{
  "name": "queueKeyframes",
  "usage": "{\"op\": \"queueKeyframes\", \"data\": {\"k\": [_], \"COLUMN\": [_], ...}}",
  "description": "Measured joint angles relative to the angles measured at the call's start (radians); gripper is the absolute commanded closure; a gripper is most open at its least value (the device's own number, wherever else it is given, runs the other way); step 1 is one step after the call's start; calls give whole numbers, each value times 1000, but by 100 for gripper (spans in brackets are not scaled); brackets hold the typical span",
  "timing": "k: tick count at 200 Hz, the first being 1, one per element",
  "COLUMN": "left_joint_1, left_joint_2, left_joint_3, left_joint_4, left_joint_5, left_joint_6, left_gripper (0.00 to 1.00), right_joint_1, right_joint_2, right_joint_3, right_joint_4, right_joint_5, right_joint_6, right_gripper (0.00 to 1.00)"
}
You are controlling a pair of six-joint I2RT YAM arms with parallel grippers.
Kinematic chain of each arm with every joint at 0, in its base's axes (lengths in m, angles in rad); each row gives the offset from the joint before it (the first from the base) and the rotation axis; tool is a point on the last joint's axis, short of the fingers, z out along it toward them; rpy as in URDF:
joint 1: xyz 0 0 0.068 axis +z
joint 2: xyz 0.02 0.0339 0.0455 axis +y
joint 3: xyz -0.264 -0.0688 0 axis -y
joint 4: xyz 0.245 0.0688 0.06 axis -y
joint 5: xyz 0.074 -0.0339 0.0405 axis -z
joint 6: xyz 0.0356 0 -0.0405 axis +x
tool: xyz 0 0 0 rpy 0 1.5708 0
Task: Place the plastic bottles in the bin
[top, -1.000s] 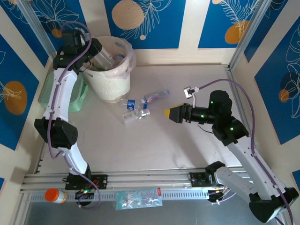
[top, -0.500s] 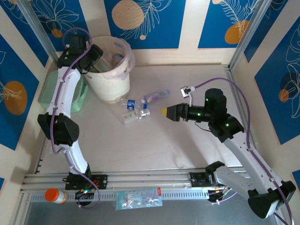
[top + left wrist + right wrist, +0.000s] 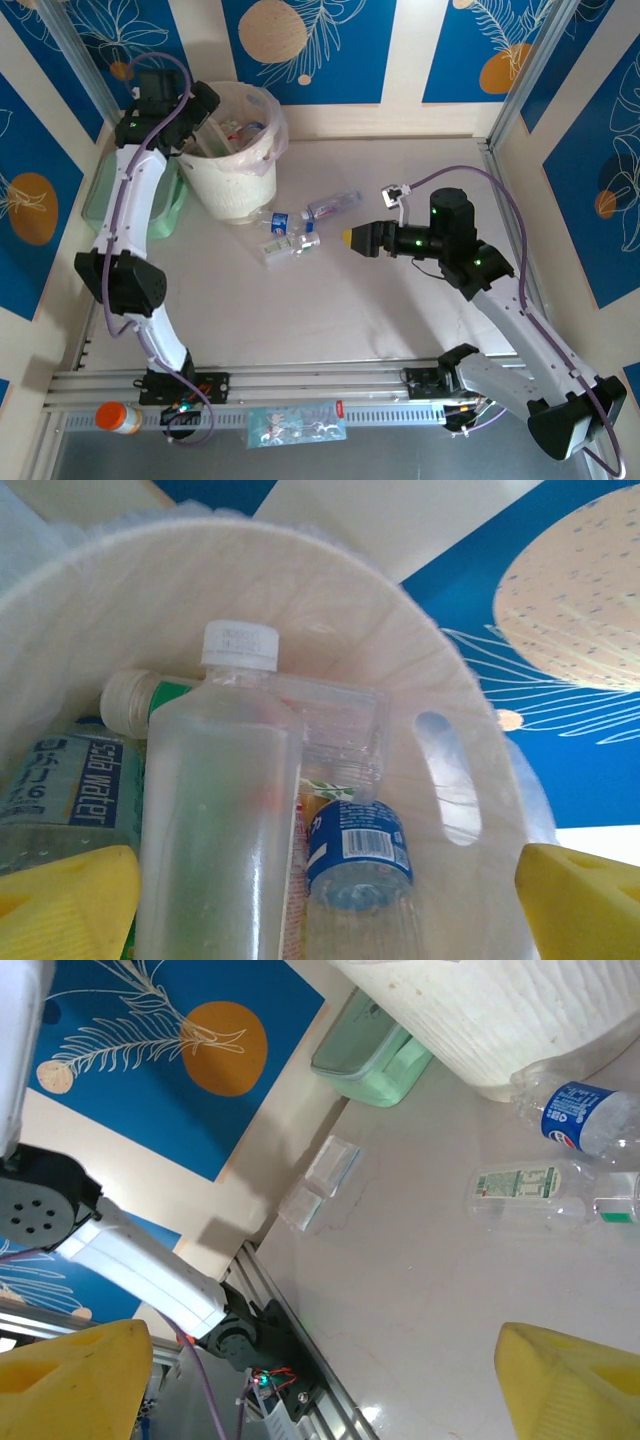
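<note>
In the bin [image 3: 232,180], straight below the left gripper [image 3: 320,880]: a clear white-capped bottle [image 3: 225,810], a blue-labelled bottle [image 3: 355,845] beside it, a cream-capped green bottle [image 3: 135,695] behind. Hangs over the bin's rim, arm rising steeply from the base, wrist bent down into the mouth, yellow fingers [image 3: 70,900] spread wide with nothing gripped. Three loose bottles [image 3: 292,243] flat on the table [image 3: 400,320], ahead of the right gripper [image 3: 351,238], apart from it, near the bin's foot. Reaches high and nearly level toward them, elbow bent back, jaws wide apart and empty.
</note>
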Motion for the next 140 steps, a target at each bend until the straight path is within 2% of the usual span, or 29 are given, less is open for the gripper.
{"op": "queueKeyframes", "data": {"k": [30,60,85,113,140], "left_joint_1": [0,-27,-120,-234,-274], "left_joint_2": [-133,-360,-550,-676,-787], "left_joint_3": [-59,-293,-549,-777,-954], "left_joint_4": [32,122,221,280,302], "left_joint_5": [8,11,16,32,96], "left_joint_6": [41,72,84,109,146], "left_gripper": [5,0,0,1,1], "right_joint_1": [2,11,27,31,45], "right_joint_2": [4,46,111,207,305], "right_joint_3": [0,3,3,3,1], "right_joint_4": [-14,-45,-56,-46,-25], "right_joint_5": [35,88,142,172,227], "right_joint_6": [0,21,62,163,325], "right_gripper": [13,16,23,26,27]}}
